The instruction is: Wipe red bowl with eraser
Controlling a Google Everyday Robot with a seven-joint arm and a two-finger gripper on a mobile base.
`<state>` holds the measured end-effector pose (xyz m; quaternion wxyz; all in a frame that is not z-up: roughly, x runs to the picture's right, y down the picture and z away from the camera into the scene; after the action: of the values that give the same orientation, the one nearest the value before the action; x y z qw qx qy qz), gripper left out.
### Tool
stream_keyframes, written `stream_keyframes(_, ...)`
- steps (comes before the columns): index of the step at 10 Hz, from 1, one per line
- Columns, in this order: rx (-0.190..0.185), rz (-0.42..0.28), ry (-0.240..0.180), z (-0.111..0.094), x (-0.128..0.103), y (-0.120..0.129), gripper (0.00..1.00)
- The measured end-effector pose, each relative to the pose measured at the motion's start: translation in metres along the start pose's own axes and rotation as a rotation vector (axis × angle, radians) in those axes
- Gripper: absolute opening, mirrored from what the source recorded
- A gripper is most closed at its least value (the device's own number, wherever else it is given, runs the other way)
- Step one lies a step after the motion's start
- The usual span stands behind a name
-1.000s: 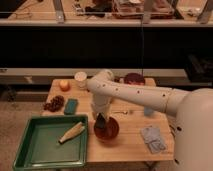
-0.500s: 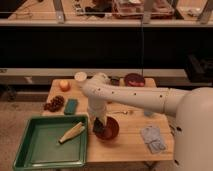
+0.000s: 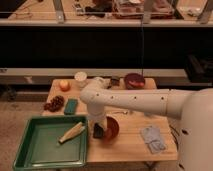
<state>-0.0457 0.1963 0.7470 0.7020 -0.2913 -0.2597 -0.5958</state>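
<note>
The red bowl (image 3: pixel 112 129) sits on the wooden table (image 3: pixel 130 145), near its front edge and just right of the green tray. My white arm reaches in from the right and bends down to it. My gripper (image 3: pixel 98 131) hangs at the bowl's left rim and is shut on the eraser (image 3: pixel 99 133), a small dark block pressed against the bowl's left inner side. The arm hides part of the bowl's left edge.
A green tray (image 3: pixel 30 150) at front left holds a pale corn cob (image 3: pixel 71 132). A teal block (image 3: pixel 71 106), dark grapes (image 3: pixel 54 103), an orange fruit (image 3: pixel 64 85) and a white cup (image 3: pixel 80 77) stand at back left. A maroon bowl (image 3: pixel 134 80) is at the back. A grey cloth (image 3: pixel 152 139) lies at front right.
My gripper with the eraser has shifted slightly left along the bowl's left side. The bowl and the other things have stayed in place.
</note>
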Motion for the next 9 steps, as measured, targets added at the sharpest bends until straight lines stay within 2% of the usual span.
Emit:
stream_keyframes(3,-0.022,-0.001,0.019,0.010,-0.025,0.006,0.00)
stream_keyframes(6,-0.002,0.046,0.034,0.015,-0.028,0.028,0.00)
stream_keyframes(9,0.038,0.101,0.042,0.007,-0.024,0.056,0.00)
